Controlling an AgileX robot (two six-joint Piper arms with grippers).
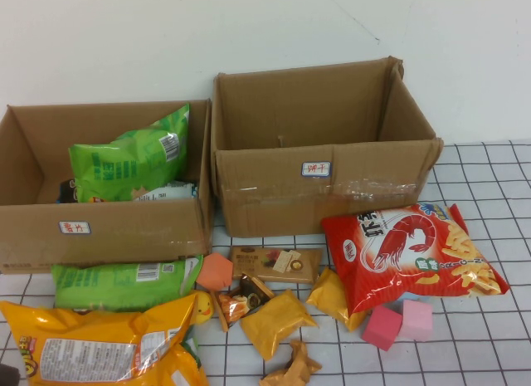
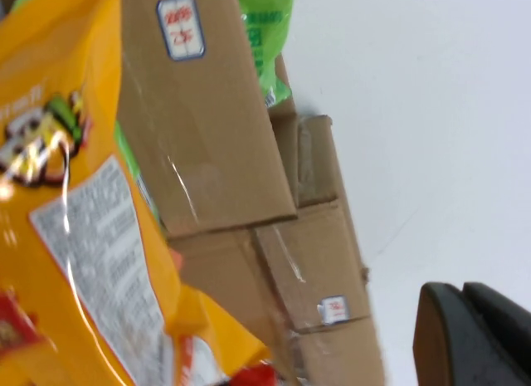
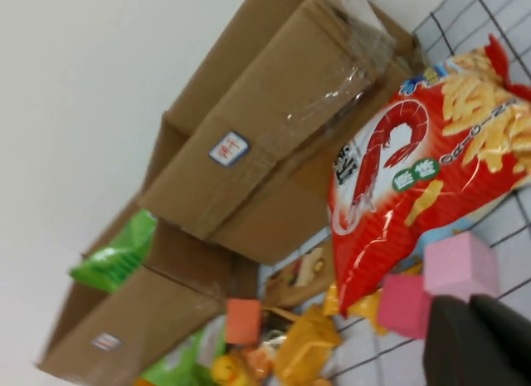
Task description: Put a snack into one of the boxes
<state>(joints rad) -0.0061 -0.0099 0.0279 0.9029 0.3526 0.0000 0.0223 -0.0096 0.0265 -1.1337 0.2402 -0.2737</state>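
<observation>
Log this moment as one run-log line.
left gripper: near yellow bag, state unclear | right gripper: near pink blocks, state unclear | left box: green bag inside | right box: contents unseen

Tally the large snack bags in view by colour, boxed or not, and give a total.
Green bags: 2, one in the left box at, one on the table at
Yellow bag: 1
Red shrimp-chip bag: 1
Total: 4
Only a bit of the left gripper shows in the high view.

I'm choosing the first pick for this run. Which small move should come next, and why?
Probably bring the right gripper toward the red shrimp-chip bag. It lies uncovered in front of the right box, which looks empty, and that gripper already hangs near it. The left gripper hangs by the left box.
</observation>
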